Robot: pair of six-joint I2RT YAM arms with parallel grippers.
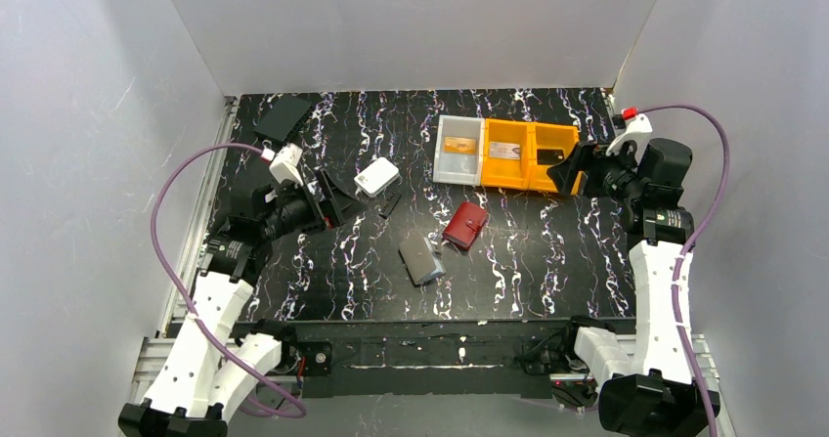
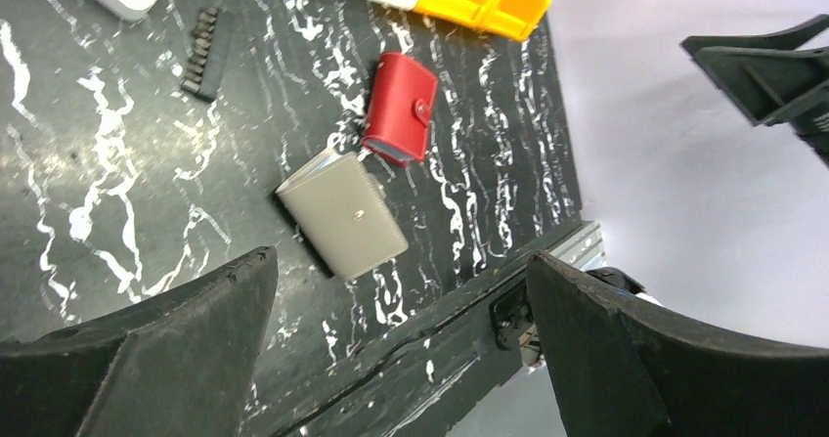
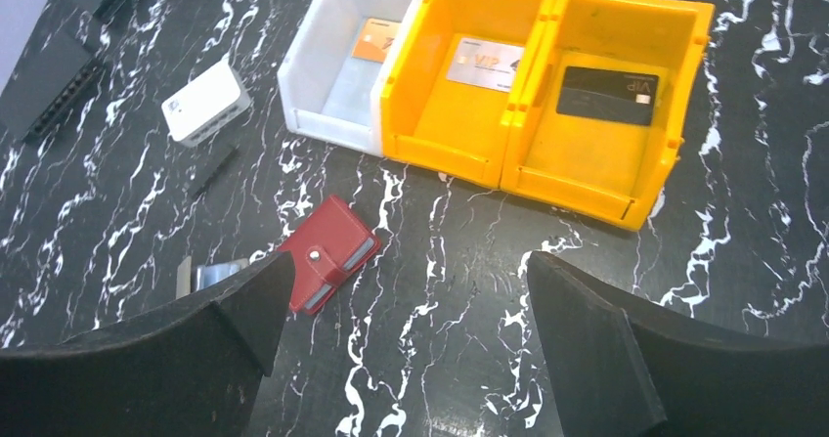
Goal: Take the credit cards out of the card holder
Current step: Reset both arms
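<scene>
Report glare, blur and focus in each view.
Top external: evenly lit, sharp throughout. Left wrist: card holder crisp, left end effector fingers soft in the foreground. Right wrist: silvery card gleams, right end effector fingers soft.

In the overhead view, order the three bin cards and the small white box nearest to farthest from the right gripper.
1. Thin black card, right orange bin.
2. Silvery-grey card, middle orange bin.
3. Orange-brown card, white bin.
4. Small white box, farthest left.
</scene>
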